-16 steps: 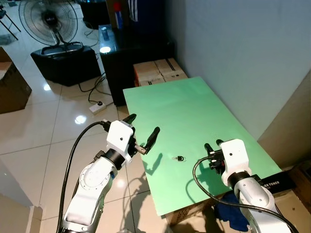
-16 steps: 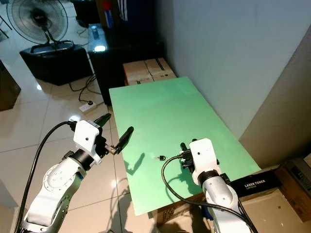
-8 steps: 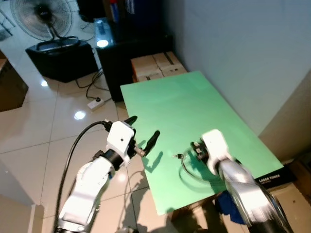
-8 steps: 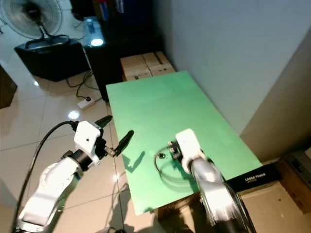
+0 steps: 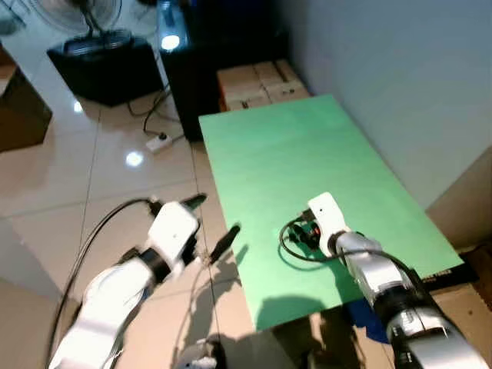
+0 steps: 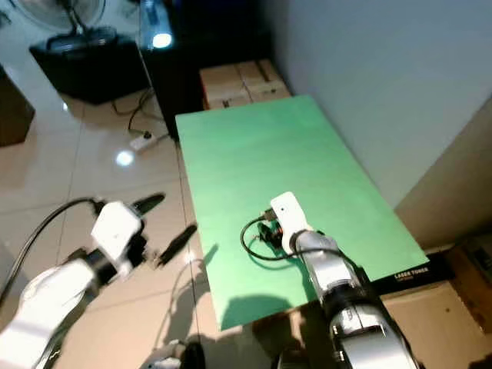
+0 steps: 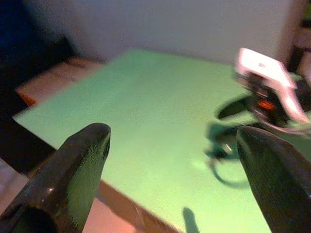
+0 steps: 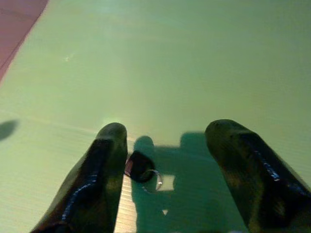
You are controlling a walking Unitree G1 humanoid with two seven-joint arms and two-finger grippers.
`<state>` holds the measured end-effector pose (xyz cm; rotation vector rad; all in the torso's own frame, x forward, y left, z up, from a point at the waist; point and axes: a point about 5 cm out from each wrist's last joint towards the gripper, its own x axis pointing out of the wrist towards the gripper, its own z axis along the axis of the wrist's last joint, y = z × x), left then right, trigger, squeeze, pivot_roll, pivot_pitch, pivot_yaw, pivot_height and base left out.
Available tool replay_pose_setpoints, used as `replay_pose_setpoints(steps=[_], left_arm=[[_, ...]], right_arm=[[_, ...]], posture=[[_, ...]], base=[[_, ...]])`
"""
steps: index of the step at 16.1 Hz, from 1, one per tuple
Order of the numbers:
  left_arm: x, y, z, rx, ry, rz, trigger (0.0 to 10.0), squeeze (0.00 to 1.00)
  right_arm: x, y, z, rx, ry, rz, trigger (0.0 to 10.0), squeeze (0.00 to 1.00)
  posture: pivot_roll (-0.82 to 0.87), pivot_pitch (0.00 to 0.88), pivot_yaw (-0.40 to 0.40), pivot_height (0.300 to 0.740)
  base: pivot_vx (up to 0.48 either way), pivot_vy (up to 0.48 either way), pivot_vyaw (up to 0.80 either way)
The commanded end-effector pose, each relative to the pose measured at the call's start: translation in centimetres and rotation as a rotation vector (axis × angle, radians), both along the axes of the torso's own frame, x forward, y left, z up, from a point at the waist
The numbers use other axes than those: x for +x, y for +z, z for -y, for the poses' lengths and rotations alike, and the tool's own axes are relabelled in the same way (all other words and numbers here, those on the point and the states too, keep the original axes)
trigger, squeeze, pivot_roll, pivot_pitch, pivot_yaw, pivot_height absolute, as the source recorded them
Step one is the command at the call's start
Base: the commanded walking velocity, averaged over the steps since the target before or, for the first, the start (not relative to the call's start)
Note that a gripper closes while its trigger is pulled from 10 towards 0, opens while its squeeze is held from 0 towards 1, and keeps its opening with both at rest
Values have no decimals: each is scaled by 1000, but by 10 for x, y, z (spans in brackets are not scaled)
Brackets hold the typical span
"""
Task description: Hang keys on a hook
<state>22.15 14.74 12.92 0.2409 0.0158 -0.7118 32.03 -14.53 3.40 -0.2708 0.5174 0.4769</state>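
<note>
1. Nearest, low at the robot's left: left arm bent over the glossy tiled floor [image 5: 69, 192], its left gripper [image 5: 214, 225] off the near left edge of the green table [image 5: 307, 161]; black fingers [image 7: 80, 167] spread wide apart, nothing held between them.
2. Beside it, at the robot's right: right arm reaching in over the table's near part, white wrist housing tilted toward the tabletop, a black cable [image 5: 296, 250] looping from it across the green surface.
3. At the tip of that arm: right gripper [image 8: 165, 160] lowered close above the table, fingers parted with a broad gap, closed on nothing.
4. Between those fingers, lying flat on the green surface: keys [image 8: 142, 167], a small dark fob with a thin metal ring, just beside the inner face of one finger [image 8: 104, 165]; whether touching it, impossible to tell. Shadow of the gripper cast around them.
5. Farther along: bare green tabletop running on toward the grey wall [image 5: 400, 69] at the robot's right.
6. Past the table's far end: cardboard boxes [image 5: 261, 81] set against a dark cabinet [image 5: 200, 69].
7. Left of those, on the floor: a white power strip [image 5: 160, 141] with its cord, bright reflections on the tiles.
8. Farthest: a black box [image 5: 108, 69] bearing the base of a standing fan [image 5: 96, 11], blurred.
</note>
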Motion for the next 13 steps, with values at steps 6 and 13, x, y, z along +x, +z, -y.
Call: replay_pose_setpoints(steps=[6, 13], left_arm=[[-17, 7, -3, 1, -66, -59, 10000, 0], [-19, 12, -5, 11, -59, -66, 10000, 0]], right_arm=[[-4, -12, -8, 11, 49, -105, 10000, 929], [-3, -16, -11, 33, 8, -138, 9059, 0]], posture=[[104, 235, 66, 740], [117, 229, 68, 740]], base=[[0, 0, 0], [0, 0, 0]])
